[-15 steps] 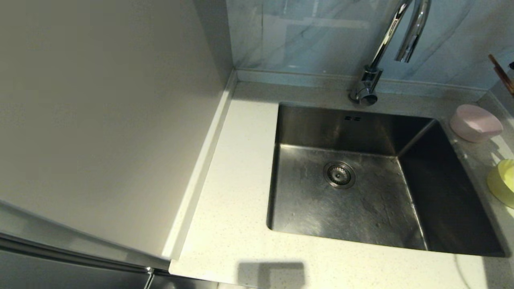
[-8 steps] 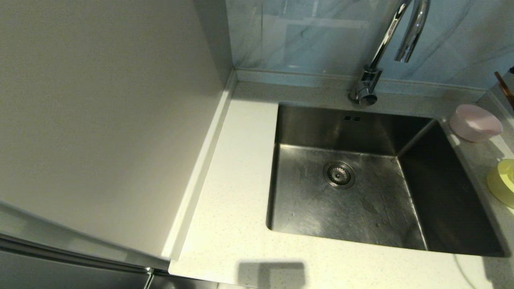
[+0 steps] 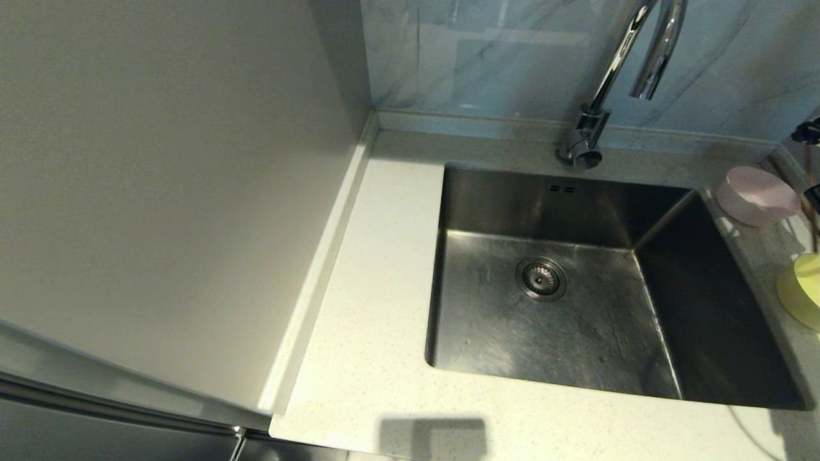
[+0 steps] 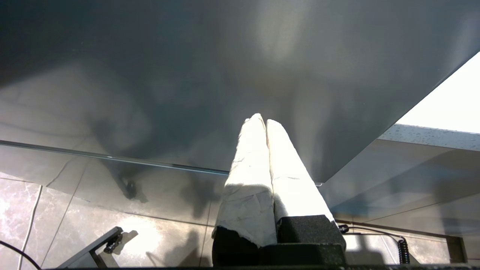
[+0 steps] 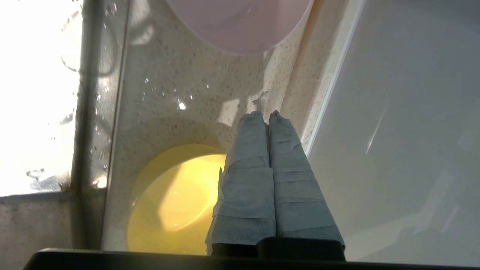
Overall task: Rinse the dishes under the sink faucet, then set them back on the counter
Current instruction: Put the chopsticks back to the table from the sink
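Observation:
The steel sink (image 3: 576,320) sits in the speckled counter (image 3: 359,288), with the chrome faucet (image 3: 615,70) behind it. On the counter right of the sink stand the pink bowl (image 3: 756,195) (image 5: 240,22) and the yellow-green bowl (image 3: 801,291) (image 5: 176,198). My right gripper (image 5: 265,112) hovers low over the counter between the two bowls, fingers pressed shut. A brown streak, the chopsticks (image 5: 305,41), runs along the counter beside the pink bowl toward the fingertips; I cannot tell whether the tips pinch it. My left gripper (image 4: 261,120) is shut and parked in front of a dark panel.
A tall pale cabinet panel (image 3: 160,192) walls the counter's left side. Blue-grey tile (image 3: 500,57) backs it. A grey panel (image 5: 405,131) rises right of the bowls. Water drops (image 5: 180,105) dot the counter by the sink rim. A dark piece of my right arm (image 3: 808,132) shows at the edge.
The chopsticks that stuck up in the air at the right edge have come down to the counter beside the pink bowl. Dark parts of the right arm have entered the head view. Bowls unmoved.

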Robot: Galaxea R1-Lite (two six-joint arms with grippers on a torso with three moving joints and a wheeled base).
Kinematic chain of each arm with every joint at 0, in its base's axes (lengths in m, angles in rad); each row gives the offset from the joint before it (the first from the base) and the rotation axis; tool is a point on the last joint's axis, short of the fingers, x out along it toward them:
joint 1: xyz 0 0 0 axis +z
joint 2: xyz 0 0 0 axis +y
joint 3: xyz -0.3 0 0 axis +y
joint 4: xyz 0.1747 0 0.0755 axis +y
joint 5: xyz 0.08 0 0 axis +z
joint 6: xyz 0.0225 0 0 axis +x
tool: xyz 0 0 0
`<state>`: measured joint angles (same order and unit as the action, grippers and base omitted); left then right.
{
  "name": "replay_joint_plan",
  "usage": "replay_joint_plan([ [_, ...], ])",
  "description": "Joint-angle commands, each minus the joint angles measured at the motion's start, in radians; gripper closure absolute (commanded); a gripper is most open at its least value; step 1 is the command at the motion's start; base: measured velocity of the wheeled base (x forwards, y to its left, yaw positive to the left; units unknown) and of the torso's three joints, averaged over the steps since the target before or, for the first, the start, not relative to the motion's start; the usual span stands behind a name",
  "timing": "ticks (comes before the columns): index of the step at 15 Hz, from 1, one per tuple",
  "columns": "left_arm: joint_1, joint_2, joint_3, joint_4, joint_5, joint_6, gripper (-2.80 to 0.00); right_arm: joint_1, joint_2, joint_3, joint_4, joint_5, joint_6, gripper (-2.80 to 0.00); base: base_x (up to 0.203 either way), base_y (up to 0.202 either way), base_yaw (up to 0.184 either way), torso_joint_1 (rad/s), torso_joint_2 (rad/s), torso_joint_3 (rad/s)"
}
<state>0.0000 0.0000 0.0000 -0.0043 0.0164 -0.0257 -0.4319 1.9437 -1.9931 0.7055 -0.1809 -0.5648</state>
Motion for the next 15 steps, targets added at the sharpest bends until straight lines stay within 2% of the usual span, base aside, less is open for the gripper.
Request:
replay_joint_plan([
  [1, 0.0, -0.003, 0.0, 0.0, 0.001, 0.0, 0.0, 0.001, 0.017, 0.002, 0.005, 0.0, -0.006, 0.0, 0.0, 0.0, 0.0, 0.0, 0.0, 0.0],
  [15, 0.0, -0.003, 0.0, 0.0, 0.001, 0.0, 0.0, 0.001, -0.009, 0.002, 0.001, 0.013, 0.006, 0.0, 0.0, 0.0, 0.0, 0.0, 0.0, 0.0],
])
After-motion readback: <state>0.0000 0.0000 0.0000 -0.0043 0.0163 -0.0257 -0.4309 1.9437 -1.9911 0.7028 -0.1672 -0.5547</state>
